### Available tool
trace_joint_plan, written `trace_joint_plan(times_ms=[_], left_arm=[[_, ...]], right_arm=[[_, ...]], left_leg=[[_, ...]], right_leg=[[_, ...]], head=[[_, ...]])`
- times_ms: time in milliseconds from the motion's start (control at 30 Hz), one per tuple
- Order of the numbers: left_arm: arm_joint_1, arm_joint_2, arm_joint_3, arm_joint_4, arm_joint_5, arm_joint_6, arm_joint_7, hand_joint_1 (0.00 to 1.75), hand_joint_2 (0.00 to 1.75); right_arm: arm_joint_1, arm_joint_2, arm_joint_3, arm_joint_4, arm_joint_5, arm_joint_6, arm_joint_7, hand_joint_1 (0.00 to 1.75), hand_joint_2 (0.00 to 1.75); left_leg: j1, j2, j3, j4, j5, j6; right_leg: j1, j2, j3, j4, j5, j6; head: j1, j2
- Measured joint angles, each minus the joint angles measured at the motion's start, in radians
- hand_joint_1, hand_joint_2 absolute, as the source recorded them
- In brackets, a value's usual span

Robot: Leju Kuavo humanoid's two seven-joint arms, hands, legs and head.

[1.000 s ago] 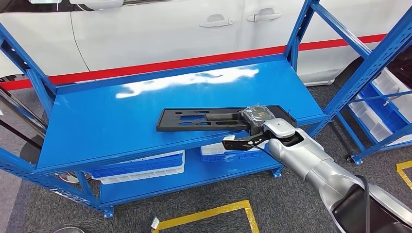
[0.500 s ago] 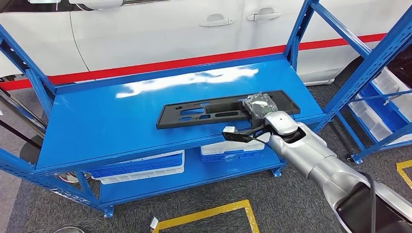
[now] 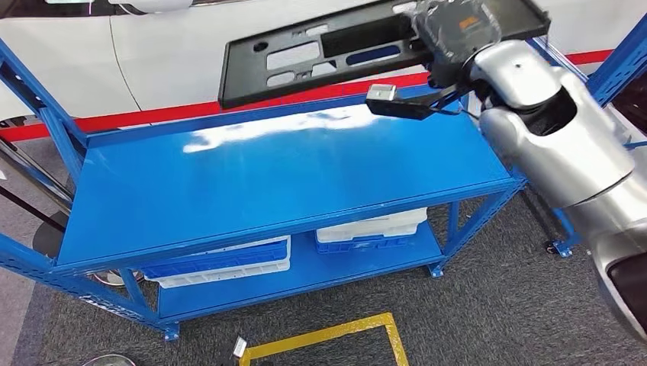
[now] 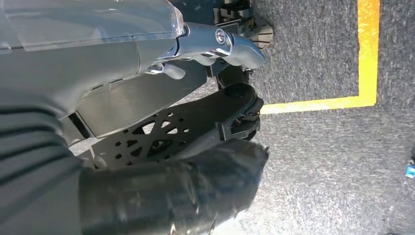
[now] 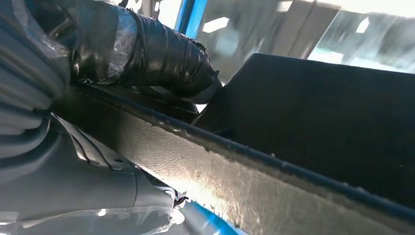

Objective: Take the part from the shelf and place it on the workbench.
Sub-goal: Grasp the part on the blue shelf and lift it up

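The part [image 3: 328, 46] is a long, flat black plastic panel with several cut-outs. It hangs in the air, well above the blue shelf top [image 3: 267, 175], with a white car behind it. My right hand [image 3: 458, 27] grips the panel's right end, and the silver forearm rises steeply from the lower right. In the right wrist view the panel's edge [image 5: 254, 181] runs across the picture, with a dark taped finger [image 5: 156, 54] pressed over it. My left hand [image 4: 147, 122] hangs over the grey carpet with its fingers apart and nothing in it.
The blue shelf's lower level holds white and blue bins [image 3: 221, 263] [image 3: 370, 229]. A second blue rack [image 3: 610, 76] with bins stands at the right. The white car with its red stripe [image 3: 229, 107] stands close behind the shelf. Yellow tape [image 3: 328, 335] marks the carpet.
My right arm has lifted the panel off the shelf top, from lying flat near the front edge to high in the air. The shelf top is now bare.
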Motion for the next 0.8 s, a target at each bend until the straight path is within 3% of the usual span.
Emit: trace_joint_plan(times_ms=[333,800], left_arm=[[-0.001,0.000,-0.011,0.000,0.007,-0.025,-0.014,0.00,1.75],[-0.002,0.000,-0.028,0.000,0.003,-0.056,-0.025,0.00,1.75]], right_arm=[[-0.086,-0.036,-0.008,-0.090,-0.025,0.021,0.017,1.75,1.75],[-0.106,-0.059,-0.004,-0.109,-0.070,0.024,0.020,1.75,1.75]], left_leg=[[0.000,0.003,0.000,0.000,0.000,0.000],[0.000,0.003,0.001,0.000,0.000,0.000]], right_leg=[[0.000,0.003,-0.001,0.000,0.000,0.000],[0.000,0.003,-0.001,0.000,0.000,0.000]], head=[[0.000,0.000],[0.000,0.000]])
